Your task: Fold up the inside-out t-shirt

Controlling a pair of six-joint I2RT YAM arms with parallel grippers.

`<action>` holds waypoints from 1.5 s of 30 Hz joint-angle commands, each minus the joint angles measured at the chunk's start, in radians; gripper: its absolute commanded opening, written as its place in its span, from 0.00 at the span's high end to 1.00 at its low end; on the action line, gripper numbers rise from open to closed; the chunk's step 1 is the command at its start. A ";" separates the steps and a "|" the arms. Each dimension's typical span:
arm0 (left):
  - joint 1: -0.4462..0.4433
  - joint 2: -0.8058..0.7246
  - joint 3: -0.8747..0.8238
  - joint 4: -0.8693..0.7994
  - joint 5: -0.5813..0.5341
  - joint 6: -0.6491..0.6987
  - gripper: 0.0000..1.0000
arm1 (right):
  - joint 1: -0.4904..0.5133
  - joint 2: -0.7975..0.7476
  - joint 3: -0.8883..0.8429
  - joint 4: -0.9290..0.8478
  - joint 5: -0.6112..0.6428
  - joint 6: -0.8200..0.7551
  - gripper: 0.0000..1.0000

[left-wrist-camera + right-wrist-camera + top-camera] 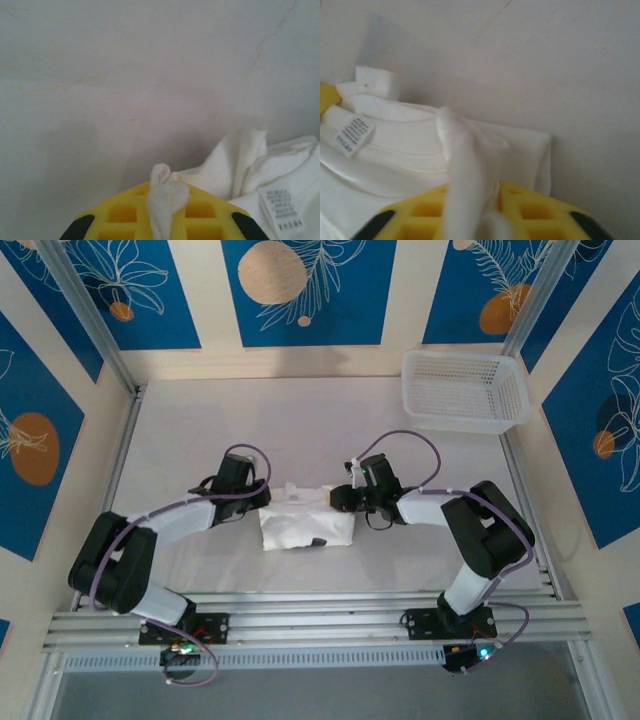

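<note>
White worktop [300,420] is carrying the bundled t-shirt [300,528] at its middle, between both arms. Left claw [162,207] is clenching a tuft of shirt. Right claw [470,210] is straddling a fabric ridge; whether it is gripping cannot be told. Printed label [354,134] is facing upward.

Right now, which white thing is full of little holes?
The mesh basket in the far right corner; the t-shirt at mid-table is plain cloth.

T-shirt [300,530]: folded bundle, middle of desk [200,430]. Left pincer [274,497] at its far-left edge, right pincer [337,498] at its far-right edge. Basket [465,423]: far-right corner, well apart.
</note>
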 commanded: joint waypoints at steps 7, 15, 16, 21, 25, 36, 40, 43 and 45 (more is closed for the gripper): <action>0.042 -0.336 0.042 -0.242 -0.052 0.008 0.54 | -0.002 -0.384 -0.044 -0.197 0.145 0.016 0.38; -0.164 -0.342 -0.049 -0.152 0.080 -0.171 0.71 | 0.164 -0.359 -0.064 -0.157 0.160 0.085 0.50; -0.190 -0.319 -0.063 -0.152 0.044 -0.182 0.73 | 0.161 -0.310 -0.047 -0.173 0.170 0.100 0.50; -0.196 -0.236 -0.171 -0.176 -0.126 -0.273 0.74 | 0.150 -0.133 -0.039 -0.170 0.198 0.134 0.51; -0.167 -0.209 -0.234 -0.131 -0.044 -0.281 0.69 | 0.158 -0.191 -0.036 -0.219 0.159 0.133 0.52; -0.088 -0.508 -0.006 -0.372 -0.004 -0.065 0.35 | 0.152 -0.585 -0.220 -0.352 0.331 0.427 0.47; -0.088 -0.649 0.034 -0.429 0.019 0.028 0.12 | 0.191 -0.477 -0.197 -0.333 0.225 0.456 0.48; -0.088 -0.699 0.073 -0.523 0.004 0.063 0.06 | 0.256 -0.364 -0.146 -0.274 0.184 0.487 0.52; -0.089 -0.735 0.076 -0.567 -0.022 0.067 0.01 | 0.303 -0.266 -0.089 -0.211 0.159 0.506 0.57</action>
